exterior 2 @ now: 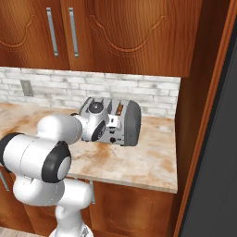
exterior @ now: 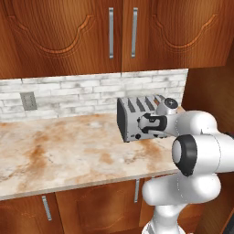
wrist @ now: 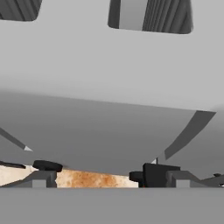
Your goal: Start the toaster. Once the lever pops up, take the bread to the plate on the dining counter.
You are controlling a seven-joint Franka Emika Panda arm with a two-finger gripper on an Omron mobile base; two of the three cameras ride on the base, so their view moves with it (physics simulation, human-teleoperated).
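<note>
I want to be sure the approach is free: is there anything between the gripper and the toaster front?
Nothing visible stands in the way. The open gripper is right at the front face of the toaster, and in the hand view the grey toaster wall lies directly ahead, with bare countertop below.

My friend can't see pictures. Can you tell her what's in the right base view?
A white robot arm reaches across a marbled kitchen counter to a silver toaster, its hand right at the toaster's front. A slice of bread pokes from a top slot. Behind are a white brick wall and brown wood cabinets.
</note>
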